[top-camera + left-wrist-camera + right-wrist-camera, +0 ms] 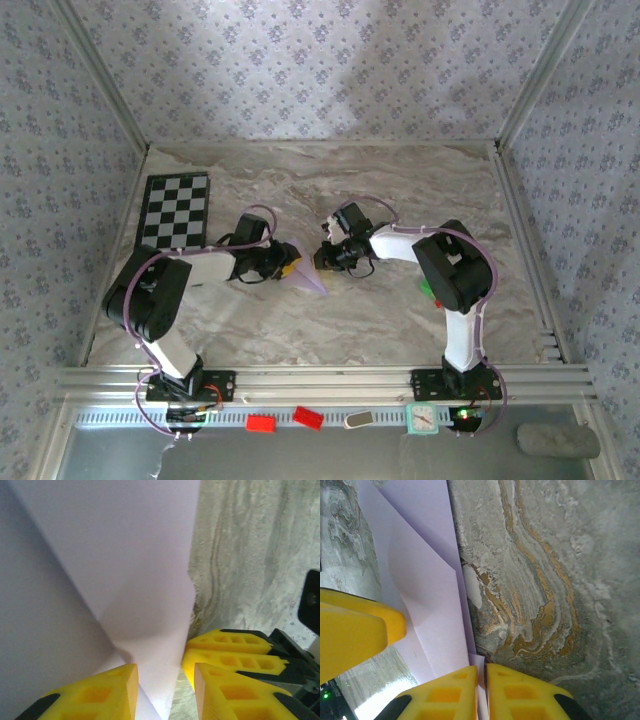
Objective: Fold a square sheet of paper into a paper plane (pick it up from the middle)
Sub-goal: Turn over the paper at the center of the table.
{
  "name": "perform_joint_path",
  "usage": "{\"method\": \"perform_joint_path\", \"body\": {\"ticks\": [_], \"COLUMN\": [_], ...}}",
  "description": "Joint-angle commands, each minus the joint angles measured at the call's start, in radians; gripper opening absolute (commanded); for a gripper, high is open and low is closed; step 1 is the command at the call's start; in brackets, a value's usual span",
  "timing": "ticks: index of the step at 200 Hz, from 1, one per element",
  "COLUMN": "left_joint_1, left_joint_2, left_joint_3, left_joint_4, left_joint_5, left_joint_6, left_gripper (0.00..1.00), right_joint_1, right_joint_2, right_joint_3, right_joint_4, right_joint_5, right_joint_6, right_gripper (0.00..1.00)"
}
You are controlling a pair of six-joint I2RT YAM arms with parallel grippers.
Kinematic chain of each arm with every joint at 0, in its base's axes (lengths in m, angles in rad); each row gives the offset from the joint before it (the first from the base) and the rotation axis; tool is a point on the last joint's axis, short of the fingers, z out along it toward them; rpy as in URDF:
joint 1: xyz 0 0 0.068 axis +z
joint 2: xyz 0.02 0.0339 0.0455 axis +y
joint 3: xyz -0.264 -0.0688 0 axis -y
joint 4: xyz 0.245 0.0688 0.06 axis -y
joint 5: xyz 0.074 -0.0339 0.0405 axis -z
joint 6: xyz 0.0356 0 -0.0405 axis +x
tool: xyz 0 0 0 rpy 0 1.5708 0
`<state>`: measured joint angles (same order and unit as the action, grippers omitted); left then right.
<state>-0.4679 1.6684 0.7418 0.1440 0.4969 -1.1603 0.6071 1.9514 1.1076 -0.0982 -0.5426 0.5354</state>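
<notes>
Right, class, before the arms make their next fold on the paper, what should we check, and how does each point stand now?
1. Right claw gripping the thin pale lilac paper sheet: ok, shut on it.
2. Left claw gripping the sheet: not ok, jaws apart with paper in the gap.
3. Sheet clear of the black-and-white checkered board: ok.
4. Folded edges aligned: cannot tell.
5. Claws touching each other: cannot tell, they sit very close.

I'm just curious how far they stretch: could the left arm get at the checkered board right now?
Probably yes: the board lies bare just beyond that arm with nothing between them, though the left gripper is busy at the paper.
</notes>
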Motion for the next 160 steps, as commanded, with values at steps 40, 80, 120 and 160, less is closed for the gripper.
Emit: {"method": "perform_joint_path", "body": {"ticks": [40,80,120,160], "left_joint_1": [-0.027,-0.026,-0.028,-0.029], "left_joint_2": [0.023,-0.039,-0.045,0.014], "left_joint_3": [0.056,0.002,-0.015,0.006], "left_joint_4": [-0.024,-0.077,-0.102,-0.016], "left_joint_5": [0.025,-0.077,-0.116,-0.049], "left_joint_6": [0.098,0.070,0.047,0.035], "left_gripper": [0.32,0.36,0.41,0.38], "right_joint_1": [-0.001,-0.006,-0.005,-0.003], "right_joint_2": [0.026,0.029,0.035,0.037], "right_joint_3": [0.009,0.011,0.021,0.024], "right_joint_4": [-0.001,-0.014,-0.023,-0.028], "right_joint_5": [-0.066,-0.050,-0.042,-0.045], "right_joint_6": [0.016,0.014,0.011,0.006], "right_gripper": [0.14,0.14,0.14,0.14]}}
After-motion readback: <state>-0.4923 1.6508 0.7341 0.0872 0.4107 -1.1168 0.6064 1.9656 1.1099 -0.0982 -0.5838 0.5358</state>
